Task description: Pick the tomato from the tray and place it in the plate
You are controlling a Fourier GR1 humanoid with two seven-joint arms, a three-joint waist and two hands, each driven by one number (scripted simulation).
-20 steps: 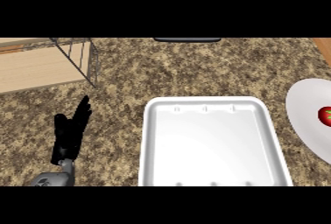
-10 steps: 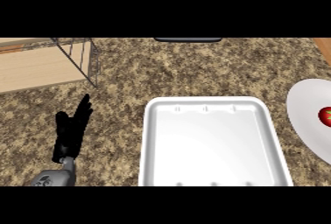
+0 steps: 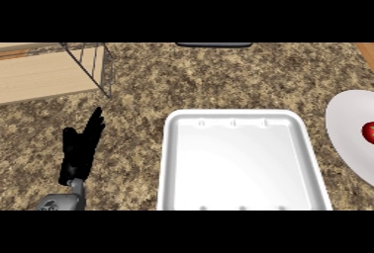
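The tomato [image 3: 368, 133] sits at the far right edge of the frame, a small red shape with a dark green spot on top, partly cut off by the picture's border. It rests on the white plate [image 3: 345, 129], whose rounded left rim bulges into view on the right side while the rest of it runs out of frame. The tomato lies toward the plate's right, well in from the visible rim.

Just to the left of the plate, apart from it, is the white tray [image 3: 240, 160], a rectangle with rounded corners and a raised rim that fills the lower centre of the frame. Its floor is bare, with 3 small marks near its upper wall and 3 more near its lower edge.

All of this stands on a brown speckled counter [image 3: 205, 74] that covers most of the view.

In the lower left, the left hand [image 3: 79, 150] comes up from a grey forearm at the bottom edge. It is black, with its fingers straight and close together, pointing toward the upper part of the frame, the thumb set a little to the side. It holds nothing and is well apart from the tray.

In the upper left lies a pale wooden board [image 3: 40, 74], with a thin dark wire rack [image 3: 95, 64] standing at its right end. A dark, flat object [image 3: 213, 44] shows at the top centre edge. The right hand is nowhere to be seen.
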